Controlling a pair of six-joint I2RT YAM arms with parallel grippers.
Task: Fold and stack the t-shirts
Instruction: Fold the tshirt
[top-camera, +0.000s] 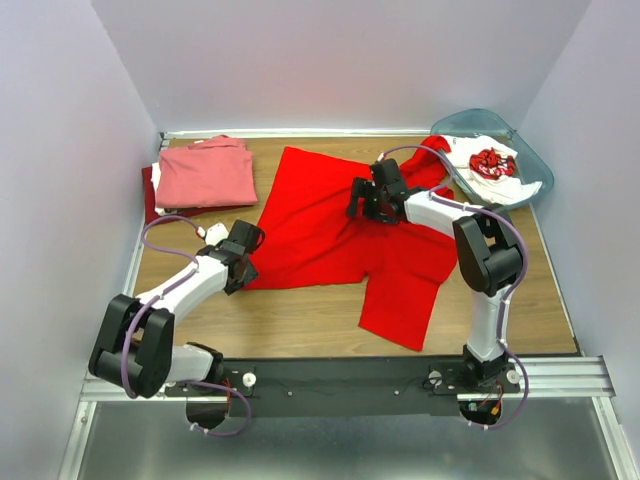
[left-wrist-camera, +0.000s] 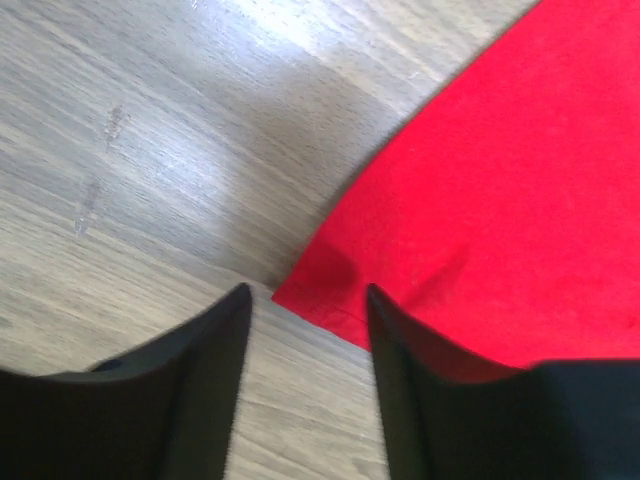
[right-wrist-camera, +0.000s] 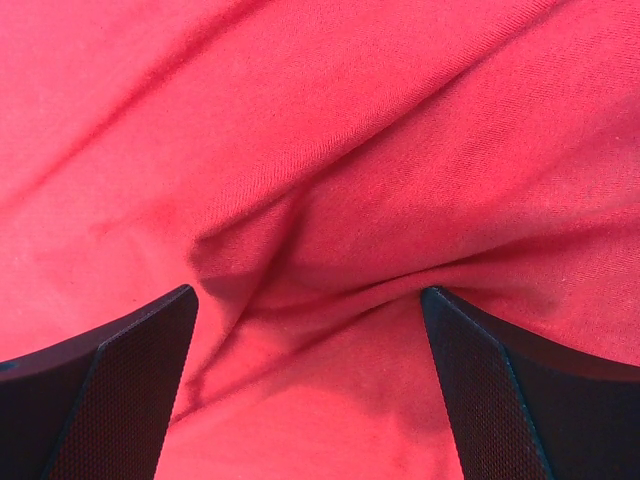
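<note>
A bright red t-shirt (top-camera: 320, 225) lies spread out across the middle of the table, one sleeve reaching toward the front. My left gripper (top-camera: 240, 272) is low at the shirt's front left corner. In the left wrist view this gripper (left-wrist-camera: 308, 292) is open, with the corner of the red cloth (left-wrist-camera: 500, 180) lying between its tips on the wood. My right gripper (top-camera: 365, 205) rests on the shirt's back right part. It (right-wrist-camera: 310, 292) is open wide, its fingers straddling a raised wrinkle of red cloth (right-wrist-camera: 330, 150). A salmon-pink t-shirt (top-camera: 205, 175) lies folded at the back left on a darker red one (top-camera: 148, 185).
A translucent teal bin (top-camera: 480, 122) stands in the back right corner with a white t-shirt with red print (top-camera: 490, 165) in it. White walls close in the table on three sides. Bare wood (left-wrist-camera: 150, 150) shows left of the red shirt and along the front.
</note>
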